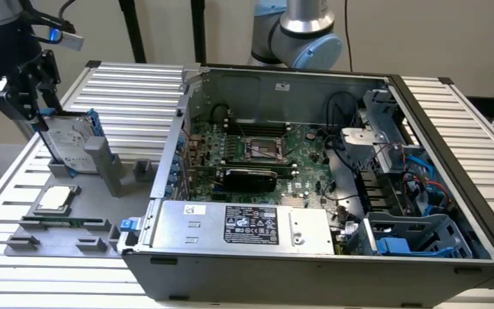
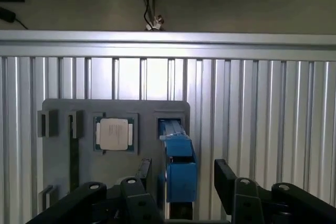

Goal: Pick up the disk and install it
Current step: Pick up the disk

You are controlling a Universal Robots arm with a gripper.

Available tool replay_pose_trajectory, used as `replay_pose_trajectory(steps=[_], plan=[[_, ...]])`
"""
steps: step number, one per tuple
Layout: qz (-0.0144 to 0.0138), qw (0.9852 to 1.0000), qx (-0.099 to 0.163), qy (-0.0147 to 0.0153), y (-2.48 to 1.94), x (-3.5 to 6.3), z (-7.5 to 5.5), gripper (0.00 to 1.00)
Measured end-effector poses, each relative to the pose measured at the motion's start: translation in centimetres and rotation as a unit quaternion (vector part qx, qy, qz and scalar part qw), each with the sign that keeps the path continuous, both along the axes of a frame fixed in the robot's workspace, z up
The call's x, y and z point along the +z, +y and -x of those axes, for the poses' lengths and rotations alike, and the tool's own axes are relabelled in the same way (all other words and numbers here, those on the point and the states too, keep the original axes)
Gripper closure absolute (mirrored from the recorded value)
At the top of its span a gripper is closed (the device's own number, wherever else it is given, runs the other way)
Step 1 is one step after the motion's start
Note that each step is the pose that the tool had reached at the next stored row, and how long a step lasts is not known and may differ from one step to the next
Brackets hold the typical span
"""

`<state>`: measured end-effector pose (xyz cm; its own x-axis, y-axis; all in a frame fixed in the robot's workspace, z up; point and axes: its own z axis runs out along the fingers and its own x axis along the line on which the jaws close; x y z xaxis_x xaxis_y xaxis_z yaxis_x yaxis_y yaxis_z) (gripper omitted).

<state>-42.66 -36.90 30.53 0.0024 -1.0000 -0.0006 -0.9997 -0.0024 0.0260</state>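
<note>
Blue rails (image 1: 93, 125) frame the disk (image 1: 65, 143), which you will find standing on edge in a slot of the grey fixture (image 1: 58, 243). The fixture sits on the slatted metal table (image 1: 131, 84), at the exterior view's left and just beside the open computer case (image 1: 316, 280). Your gripper (image 1: 34, 106) hangs directly over the disk's upper edge, its black fingers (image 1: 11, 96) reaching down on either side of it. Through the wrist view you look along the disk (image 2: 176, 145) edge-on, with one of its rails (image 2: 181, 187) sitting between the two fingers (image 2: 226, 179). There the gripper (image 2: 184, 174) is spread wide, a gap shows between the blue plastic and each finger, and nothing is gripped. On the same fixture (image 2: 63, 156) a small square silver chip (image 1: 56, 197) lies flat in its own recess, and the wrist view puts that chip (image 2: 114, 134) just beside the disk's slot. Inside the case you can see the green motherboard (image 1: 256, 148) lying flat and a silver box (image 1: 247, 225) with a black label along the near wall. The arm (image 1: 303, 32) stands behind the case.
</note>
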Motion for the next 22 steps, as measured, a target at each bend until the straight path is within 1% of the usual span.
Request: replay_pose_trajectory(steps=[8,12,15,16,22], plan=[[0.0,1.0,0.001,0.0,-0.39,-1.45,0.0,0.0],[0.0,1.0,0.005,-0.0002,-0.44,-2.12,0.1,0.0],[0.0,1.0,0.009,-0.0003,-0.45,-2.28,0.1,0.0],[0.0,0.9999,0.01,-0.0003,-0.45,-2.28,0.1,1.0],[0.0,0.9999,0.014,-0.0005,-0.37,-2.29,0.2,1.0]])
